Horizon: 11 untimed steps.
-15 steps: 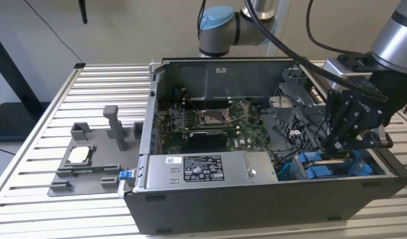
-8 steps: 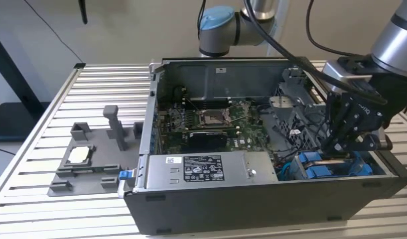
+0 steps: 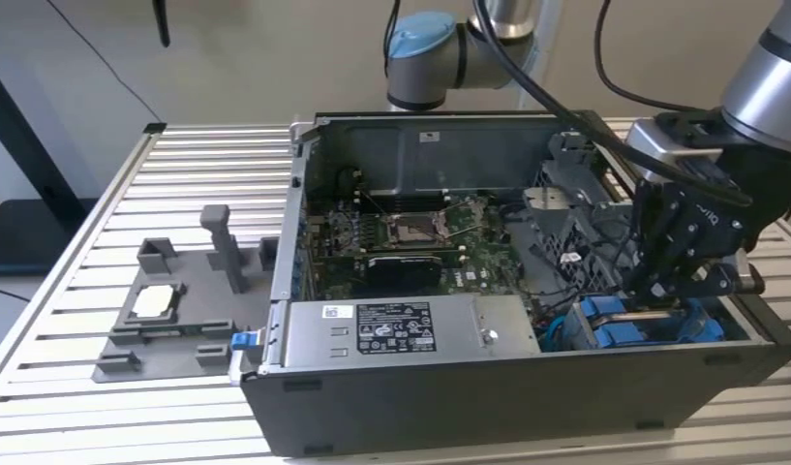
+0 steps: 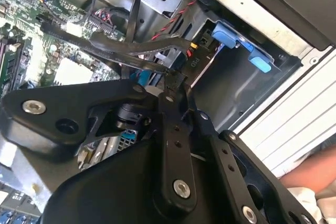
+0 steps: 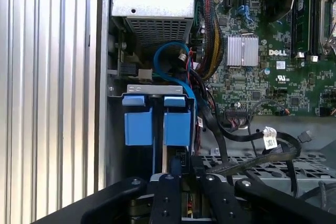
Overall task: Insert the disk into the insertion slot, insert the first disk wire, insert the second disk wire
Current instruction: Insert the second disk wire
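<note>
Exterior view: open PC case (image 3: 499, 387) lies on a slatted metal desk (image 3: 98, 252), w/ the arm's claw (image 3: 664, 281) lowered into the case corner at the exterior view's right, right above the insertion slot (image 3: 627, 325), which shows there as blue tabs in the bay. The claw is nearly closed; its tips are close together among the cables. That view alone also gives the grey fixture tray (image 3: 175, 329) on the desk at the exterior view's left of the case, w/ 1 silver square part (image 3: 154, 302) lying in it, plus the silver power supply box (image 3: 395, 334) along the case's near wall and the square processor socket (image 3: 414, 230) mid-board. First wrist view gives what the exterior can't: the slot (image 5: 156, 119) close up, w/ 2 blue tabs side by side, a blue cable (image 5: 168, 64) looping beside them, black cables (image 5: 247, 140) running across toward the board, 1 white tag (image 5: 270, 138) on one of them, 1 finned heatsink (image 5: 242, 51) on the green motherboard (image 5: 273, 77). Second wrist view: claw linkage (image 4: 173, 145) up close over dark cables (image 4: 131, 45), 2 blue tabs (image 4: 244, 45) against the case wall, and part of a person (image 4: 310, 177) past the desk edge.
</note>
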Each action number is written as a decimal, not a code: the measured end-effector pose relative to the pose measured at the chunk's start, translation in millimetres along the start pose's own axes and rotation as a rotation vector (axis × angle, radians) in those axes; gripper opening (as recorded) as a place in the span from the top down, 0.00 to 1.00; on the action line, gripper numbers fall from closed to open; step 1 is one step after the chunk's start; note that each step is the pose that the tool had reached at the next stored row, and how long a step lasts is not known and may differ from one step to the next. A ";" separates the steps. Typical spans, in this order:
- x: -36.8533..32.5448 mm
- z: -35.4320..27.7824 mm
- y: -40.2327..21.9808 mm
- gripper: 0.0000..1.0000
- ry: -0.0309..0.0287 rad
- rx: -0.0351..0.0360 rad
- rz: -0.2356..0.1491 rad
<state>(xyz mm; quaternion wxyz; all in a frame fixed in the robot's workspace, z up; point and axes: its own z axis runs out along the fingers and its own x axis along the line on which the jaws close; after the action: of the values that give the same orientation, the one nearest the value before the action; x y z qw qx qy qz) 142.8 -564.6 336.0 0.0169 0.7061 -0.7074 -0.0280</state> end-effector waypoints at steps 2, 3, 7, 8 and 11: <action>0.0 -2.5 0.2 0.69 0.0001 -0.0001 0.000; 0.0 -4.2 0.3 0.69 0.0003 -0.0001 0.000; -0.2 -13.3 0.9 0.69 -0.0004 -0.0001 0.000; -0.2 -15.8 1.1 0.69 -0.0002 -0.0001 0.000; -0.3 -22.2 1.5 0.69 -0.0003 -0.0001 0.000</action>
<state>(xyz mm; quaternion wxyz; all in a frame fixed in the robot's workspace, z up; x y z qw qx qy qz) 142.8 -564.7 358.2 0.0168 0.7061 -0.7074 -0.0281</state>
